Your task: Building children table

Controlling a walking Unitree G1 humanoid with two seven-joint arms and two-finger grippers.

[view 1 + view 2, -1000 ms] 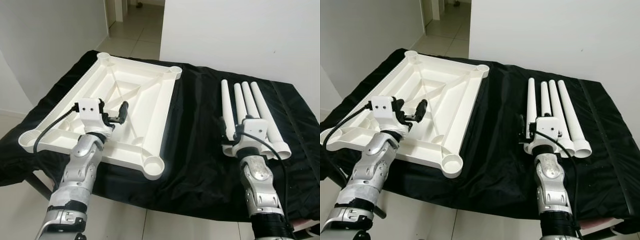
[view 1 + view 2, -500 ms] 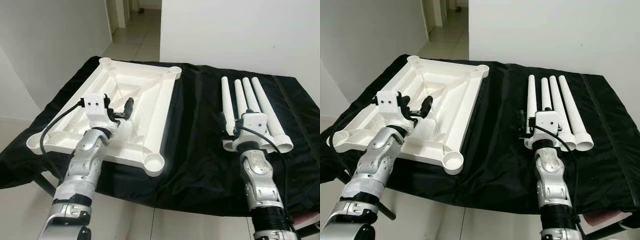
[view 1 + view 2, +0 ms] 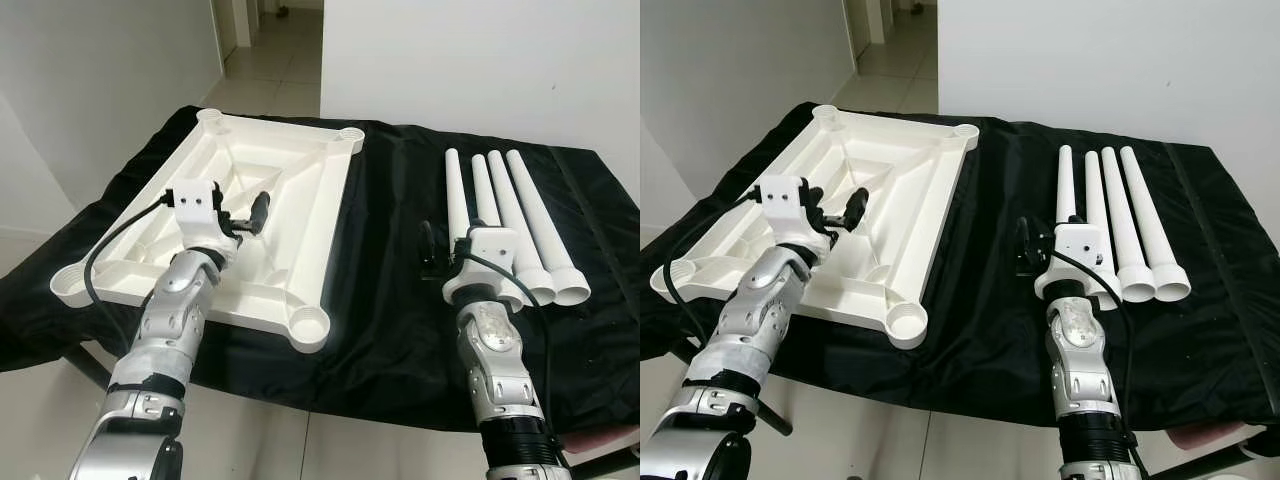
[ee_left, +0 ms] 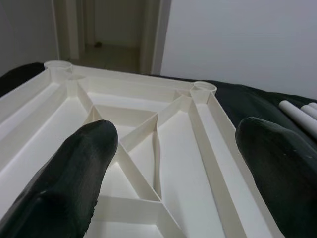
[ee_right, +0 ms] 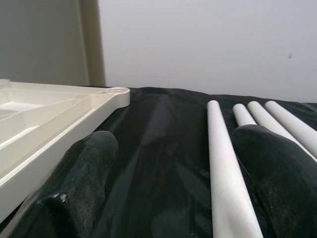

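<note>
Left gripper [image 4: 173, 163] fingers [image 4: 74, 168] spread apart, nothing between them, hovering over the middle of the white tabletop [image 3: 290, 190]. In the left wrist view the two black tips frame the ribbed underside, diagonal ribs meeting between them. In the head view the left gripper [image 3: 240, 222] sits above the inner ribs, near the middle of the tabletop; contact with the plastic cannot be told.

Right gripper [image 5: 173, 168] fingers [image 5: 81, 173] also spread, holding nothing. One tip is over bare black cloth [image 3: 385, 260], the other over the second white leg from the left. In the head view the right gripper [image 3: 450, 250] is at the near end of the legs, its white wrist block covering the flared end of the leftmost one; one black finger [image 3: 427, 243] sticks out to the left over the cloth.

Tabletop lies upside down on the left half of the counter [image 3: 970, 330], round leg sockets at its corners, near-right socket [image 3: 309, 323] by the counter's near edge. Four legs [image 3: 520, 220] lie side by side on the right half, touching or almost touching, narrow ends far, flared ends near. Tabletop and legs well apart, bare cloth between them. Cloth covers the whole counter and hangs over the near edge. Tiled floor [image 3: 270, 50] and white wall [image 3: 480, 70] beyond.
</note>
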